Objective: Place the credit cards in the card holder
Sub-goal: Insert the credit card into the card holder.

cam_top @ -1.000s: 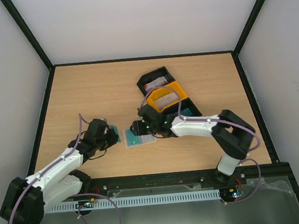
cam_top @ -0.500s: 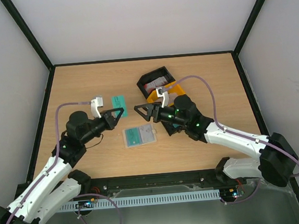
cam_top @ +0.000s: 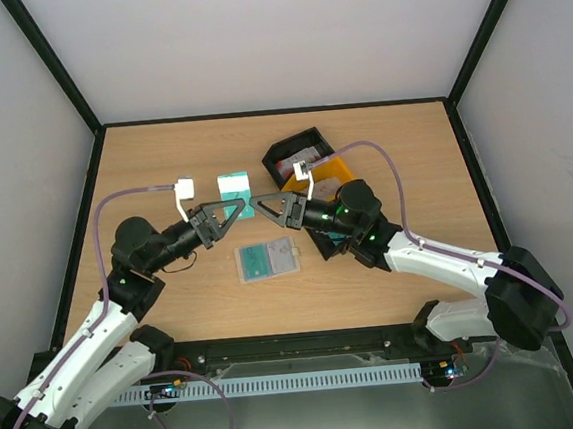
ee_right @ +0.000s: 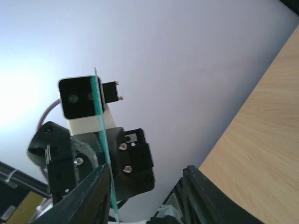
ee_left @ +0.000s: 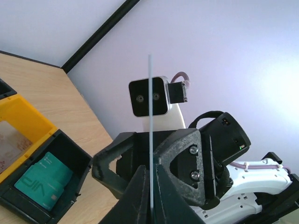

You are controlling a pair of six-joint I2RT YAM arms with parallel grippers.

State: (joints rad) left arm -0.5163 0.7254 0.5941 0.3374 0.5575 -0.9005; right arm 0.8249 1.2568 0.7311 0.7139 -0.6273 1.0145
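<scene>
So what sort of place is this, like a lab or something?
Most likely a robotics lab test cell: a wooden table boxed in by plain white walls with black framing, a left arm and right arm bolted at its near edge, and a black-and-yellow tray.

Bright, even light; faint shadows, sharp focus.

bench [cam_top: 162, 165]: light wood | black-and-yellow tray [cam_top: 288, 144] lay right of centre | nearer my bases I saw teal and whitish credit cards [cam_top: 267, 260], flat
</scene>
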